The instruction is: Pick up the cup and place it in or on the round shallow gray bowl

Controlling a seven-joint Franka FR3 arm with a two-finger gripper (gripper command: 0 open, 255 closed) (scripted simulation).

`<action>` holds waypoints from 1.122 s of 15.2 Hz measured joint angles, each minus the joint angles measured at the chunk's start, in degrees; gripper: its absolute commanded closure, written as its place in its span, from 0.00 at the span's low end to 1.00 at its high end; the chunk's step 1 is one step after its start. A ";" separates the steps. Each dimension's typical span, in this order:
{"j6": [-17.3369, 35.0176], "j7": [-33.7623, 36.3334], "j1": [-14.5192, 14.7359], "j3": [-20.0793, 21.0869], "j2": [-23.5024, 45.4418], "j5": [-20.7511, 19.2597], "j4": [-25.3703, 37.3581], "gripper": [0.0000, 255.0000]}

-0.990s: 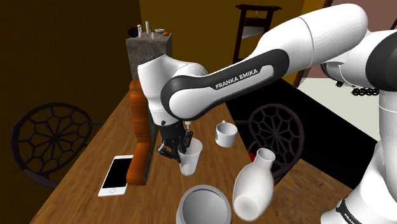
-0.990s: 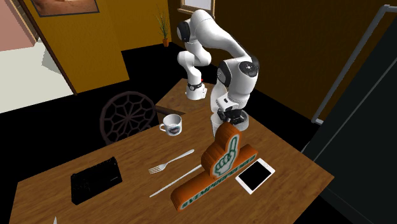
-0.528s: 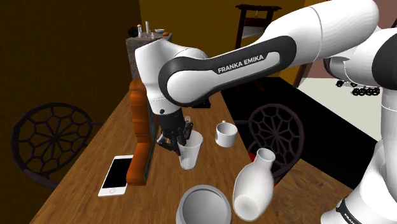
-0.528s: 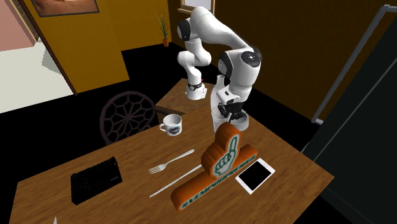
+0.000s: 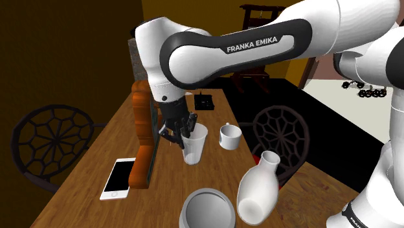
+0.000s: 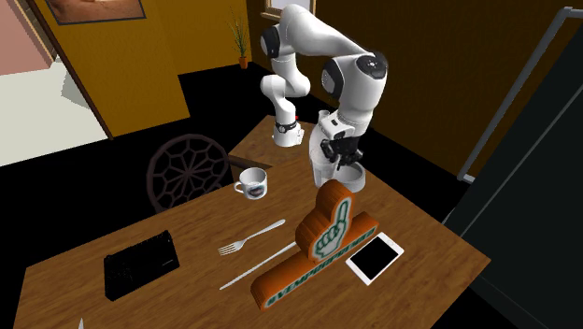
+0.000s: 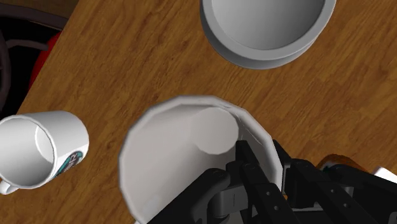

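While our hand (image 5: 185,131) grips the wall of the white cup (image 5: 195,146), one finger inside the rim and one outside, the cup sits upright over the wooden desk (image 5: 155,204). We see a white mug (image 5: 229,136) just beside it and the round gray bowl (image 5: 206,208) nearer the stand. A white vase (image 5: 259,188) stands by the bowl. An orange thumbs-up sign (image 5: 141,129) and a phone (image 5: 119,178) lie on the cup's other side.

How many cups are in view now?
2. The plain white cup is clasped by the gripper; the handled mug stands on the table beside it. Others may hide behind the arm.
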 measured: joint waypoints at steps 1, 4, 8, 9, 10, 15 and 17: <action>-0.71 0.00 0.08 0.04 -0.07 0.05 0.65 1.00; -3.06 -0.02 0.45 0.11 0.15 0.02 3.23 1.00; -3.22 2.13 1.03 1.46 -4.09 1.92 -0.64 1.00; -3.32 2.77 1.26 1.85 -5.18 2.46 -1.56 1.00; -3.18 3.76 1.67 2.38 -6.45 3.12 -2.88 1.00; -2.46 8.03 3.52 4.74 -11.82 6.16 -8.47 1.00; -2.46 9.84 4.36 5.75 -14.12 7.58 -10.48 1.00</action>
